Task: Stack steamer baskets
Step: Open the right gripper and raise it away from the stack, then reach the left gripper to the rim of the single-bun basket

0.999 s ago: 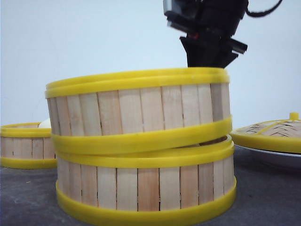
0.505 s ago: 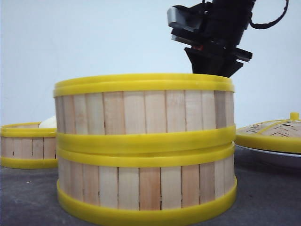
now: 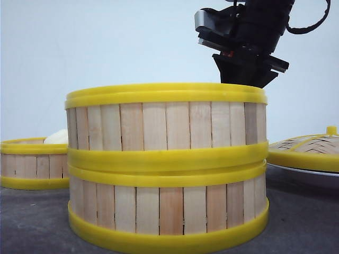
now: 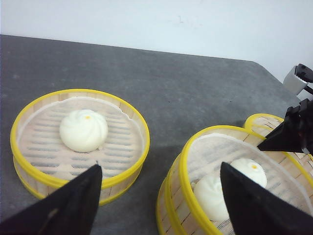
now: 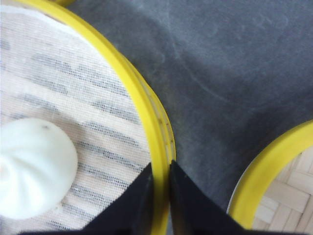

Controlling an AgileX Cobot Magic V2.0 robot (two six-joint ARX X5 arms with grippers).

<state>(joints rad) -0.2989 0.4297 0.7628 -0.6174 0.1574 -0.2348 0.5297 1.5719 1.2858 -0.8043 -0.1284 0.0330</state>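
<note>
Front view: two steamer baskets (image 3: 167,166) stacked flush mid-tabletop (image 3: 32,222), third basket (image 3: 33,163) apart at left, unstacked. Left wrist view: left pincer (image 4: 159,196) wide, empty, between both. Right wrist view: right pincer (image 5: 160,188) narrow, pinching the upper basket's rim (image 5: 151,122).
</note>
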